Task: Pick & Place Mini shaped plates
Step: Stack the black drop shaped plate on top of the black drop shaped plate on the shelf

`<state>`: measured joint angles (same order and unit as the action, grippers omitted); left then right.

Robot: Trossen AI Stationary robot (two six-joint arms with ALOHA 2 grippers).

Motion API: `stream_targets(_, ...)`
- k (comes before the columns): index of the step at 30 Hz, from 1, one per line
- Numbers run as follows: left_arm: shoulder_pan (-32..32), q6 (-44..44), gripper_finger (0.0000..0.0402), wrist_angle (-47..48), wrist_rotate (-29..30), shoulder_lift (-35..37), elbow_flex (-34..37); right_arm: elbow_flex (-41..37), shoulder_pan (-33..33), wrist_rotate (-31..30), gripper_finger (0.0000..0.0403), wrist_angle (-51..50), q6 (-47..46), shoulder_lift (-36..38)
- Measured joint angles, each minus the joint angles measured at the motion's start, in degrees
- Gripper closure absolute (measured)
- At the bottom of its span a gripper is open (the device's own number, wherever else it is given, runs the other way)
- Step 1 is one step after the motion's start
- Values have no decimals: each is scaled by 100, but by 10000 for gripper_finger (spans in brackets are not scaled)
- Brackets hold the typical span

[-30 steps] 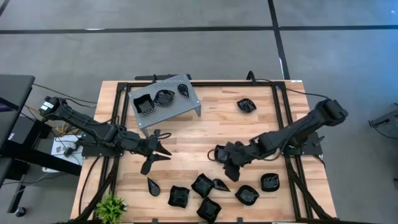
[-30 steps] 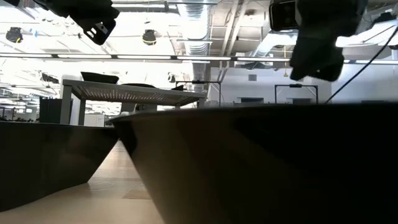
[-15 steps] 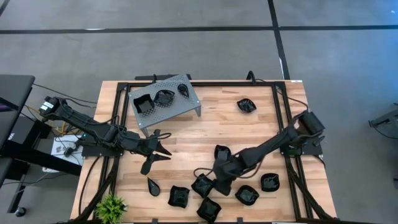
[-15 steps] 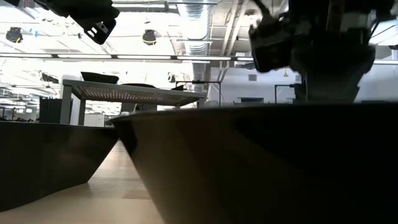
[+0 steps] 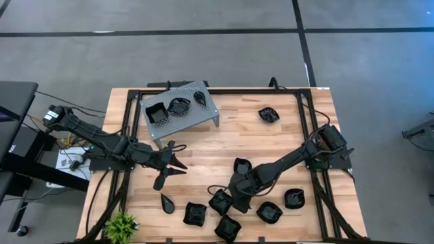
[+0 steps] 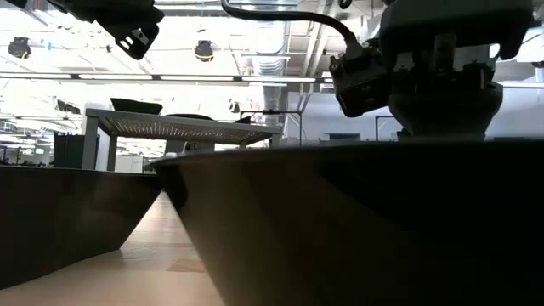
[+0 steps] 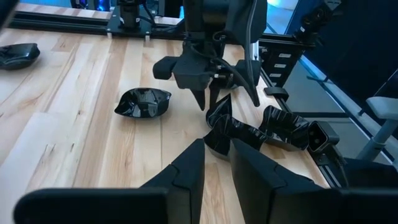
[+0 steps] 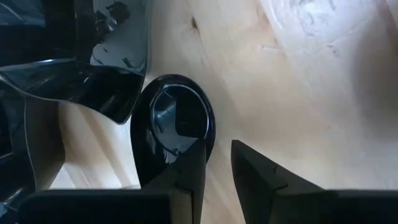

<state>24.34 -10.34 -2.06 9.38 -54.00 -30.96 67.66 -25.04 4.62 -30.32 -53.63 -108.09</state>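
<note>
On the grey tray (image 5: 203, 108) three mini shaped plates (image 5: 178, 106) sit already (many remain on the counter (image 5: 203, 152)); right fingers (image 8: 186, 165) straddle a teardrop plate (image 8: 165, 134), left fingers (image 7: 186, 171) parted, empty.

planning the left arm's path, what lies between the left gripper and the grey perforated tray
In the high view, only bare wood separates the left gripper from the grey perforated tray; no plate lies in that stretch.
</note>
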Motion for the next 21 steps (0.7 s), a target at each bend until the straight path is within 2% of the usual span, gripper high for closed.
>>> stream_targets(17,0,-1,324,-11,-2,0,0,-240,-44,-203,336,133,-74,7)
stream_targets(21,0,-1,324,-11,-2,0,0,-251,-43,-275,337,221,174,7)
